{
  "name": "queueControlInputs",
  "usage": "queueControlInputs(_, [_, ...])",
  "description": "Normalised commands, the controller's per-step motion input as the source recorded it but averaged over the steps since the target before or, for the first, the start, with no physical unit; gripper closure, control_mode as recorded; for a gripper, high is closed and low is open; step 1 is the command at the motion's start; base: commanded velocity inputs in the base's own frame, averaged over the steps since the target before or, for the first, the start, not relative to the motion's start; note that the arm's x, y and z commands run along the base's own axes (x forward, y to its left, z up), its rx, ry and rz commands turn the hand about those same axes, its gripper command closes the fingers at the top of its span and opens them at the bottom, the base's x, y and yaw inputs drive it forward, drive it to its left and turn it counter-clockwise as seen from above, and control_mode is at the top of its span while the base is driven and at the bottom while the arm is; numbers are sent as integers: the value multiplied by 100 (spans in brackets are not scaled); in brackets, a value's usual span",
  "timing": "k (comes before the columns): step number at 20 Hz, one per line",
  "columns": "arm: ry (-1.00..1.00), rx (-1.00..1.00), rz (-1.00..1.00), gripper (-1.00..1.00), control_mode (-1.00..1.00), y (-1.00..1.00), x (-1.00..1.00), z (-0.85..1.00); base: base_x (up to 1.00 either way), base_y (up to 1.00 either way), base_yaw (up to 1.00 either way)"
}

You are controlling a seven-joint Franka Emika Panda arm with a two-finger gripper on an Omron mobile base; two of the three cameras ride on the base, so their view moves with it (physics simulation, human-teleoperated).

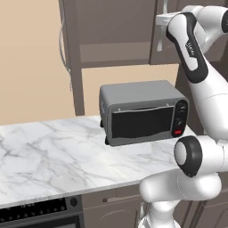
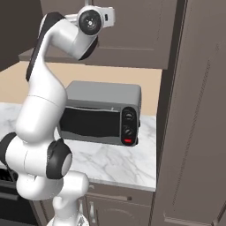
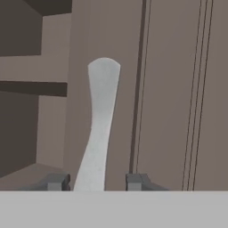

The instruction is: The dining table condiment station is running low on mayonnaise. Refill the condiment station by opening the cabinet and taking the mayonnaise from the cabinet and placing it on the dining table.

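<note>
The cabinet hangs over the counter, dark grey-brown, with its left side standing open on an inner shelf. No jar shows on the part of the shelf I can see, so the mayonnaise is hidden. The dining table is out of view. In the hand view a long curved silver handle on the cabinet's right door rises between my fingertips. My gripper is open around the foot of that handle, with a small gap on each side. The arm reaches up high, its hand against the cabinet front.
A grey toaster oven stands on the white marble counter below the cabinet. The open left door's edge and handle stick out at the left. A tall dark cabinet panel stands at the right. An oven front sits below the counter.
</note>
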Motion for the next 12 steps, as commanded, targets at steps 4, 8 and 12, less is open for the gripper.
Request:
queueControlInputs(4, [0,0,0,100,-100,49,40,-18,0,0,0])
queueControlInputs(8, [2,0,0,100,-100,10,40,-20,0,0,0])
queueControlInputs(12, [2,-1,-1,100,-100,22,47,-40,0,0,0])
